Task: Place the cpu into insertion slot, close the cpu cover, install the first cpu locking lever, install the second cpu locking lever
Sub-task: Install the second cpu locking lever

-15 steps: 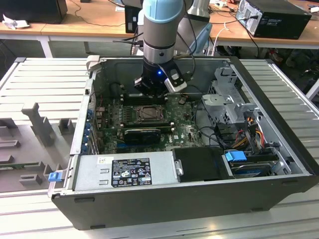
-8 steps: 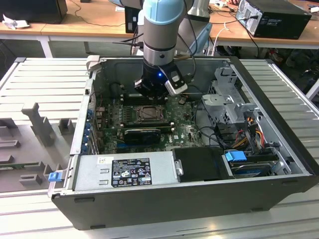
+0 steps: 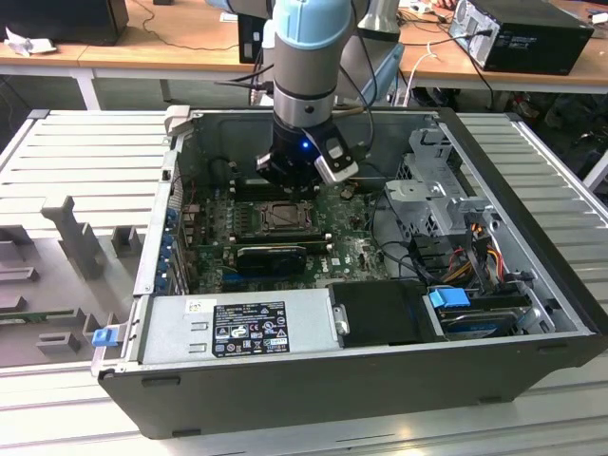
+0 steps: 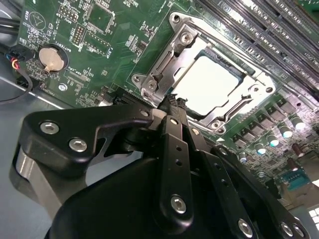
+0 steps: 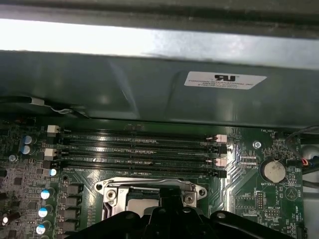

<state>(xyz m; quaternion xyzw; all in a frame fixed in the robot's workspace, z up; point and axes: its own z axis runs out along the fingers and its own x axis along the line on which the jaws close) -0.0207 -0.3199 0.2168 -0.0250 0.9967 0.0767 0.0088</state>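
Now, starting at the exterior view's left, a grey tray with upright holders on the ribbed table (image 3: 76, 152) flanks the open computer case (image 3: 532, 370), and the green motherboard (image 3: 361, 249) lies flat on its floor. Near the board's middle, my gripper (image 3: 288, 186) hangs just above the insertion slot (image 3: 285, 218). In the second wrist view my fingers (image 4: 175, 130) are pressed together and hold nothing, their tip over the silvery rim of the cpu cover (image 4: 160, 69). That cover lies flat over the slot, and the cpu (image 4: 207, 82) sits inside, its pale face filling the cut-out. Toward the exterior view's right stand a metal drive cage (image 3: 427, 195) and bundled cables (image 3: 475, 252).
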